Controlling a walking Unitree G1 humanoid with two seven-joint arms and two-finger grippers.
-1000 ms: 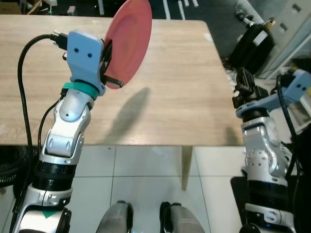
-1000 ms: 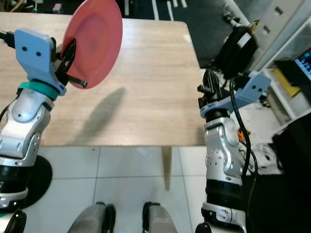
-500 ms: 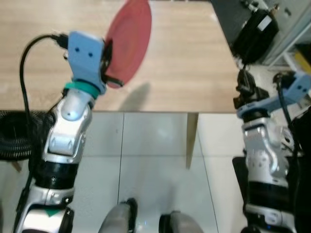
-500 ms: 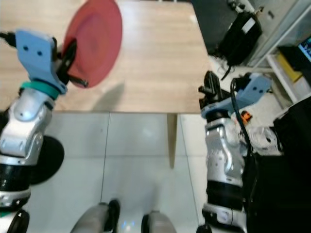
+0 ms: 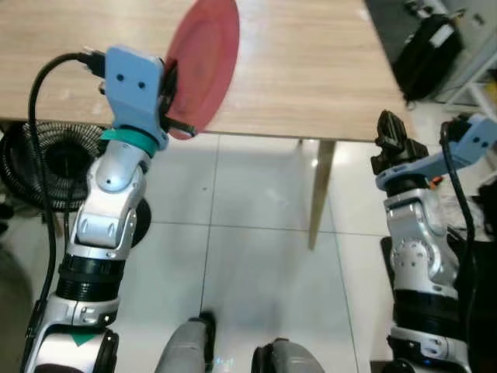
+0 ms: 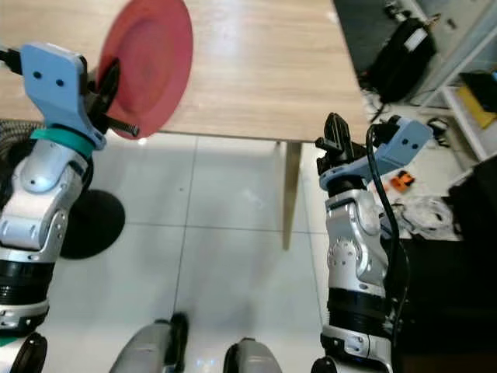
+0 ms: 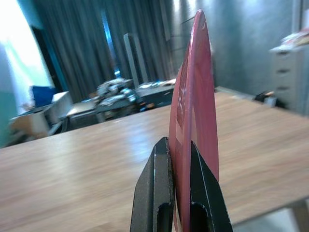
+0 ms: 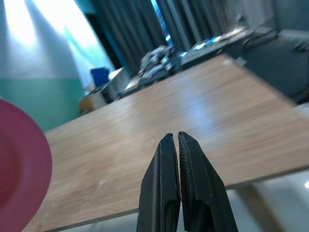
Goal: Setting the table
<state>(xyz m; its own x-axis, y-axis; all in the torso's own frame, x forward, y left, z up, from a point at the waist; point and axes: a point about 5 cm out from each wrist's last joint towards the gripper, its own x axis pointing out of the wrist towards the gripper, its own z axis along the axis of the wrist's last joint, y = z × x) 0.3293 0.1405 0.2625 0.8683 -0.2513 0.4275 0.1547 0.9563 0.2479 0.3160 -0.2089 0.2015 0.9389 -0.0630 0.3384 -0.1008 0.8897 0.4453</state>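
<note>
A red plate [image 5: 203, 66] stands on edge in the air above the near edge of a light wooden table [image 5: 311, 70]. My left gripper [image 5: 172, 101] is shut on the plate's lower rim; in the left wrist view the plate [image 7: 195, 121] rises edge-on between the two black fingers [image 7: 154, 193]. My right gripper [image 5: 390, 134] is raised at the right, off the table's near right corner, its fingers [image 8: 166, 183] pressed together with nothing between them. The right wrist view catches the plate [image 8: 21, 169] at its side.
A black floor fan [image 5: 27, 167] stands under the table's left part. One table leg [image 5: 318, 194] comes down to the white tiled floor [image 5: 248, 264]. A black bag [image 5: 431, 47] and cables lie at the right, beyond the table's end.
The whole picture has shifted: the table has slid toward the top and more floor shows, so the camera has drawn back. The plate stays held in my left gripper; both arms keep their pose.
</note>
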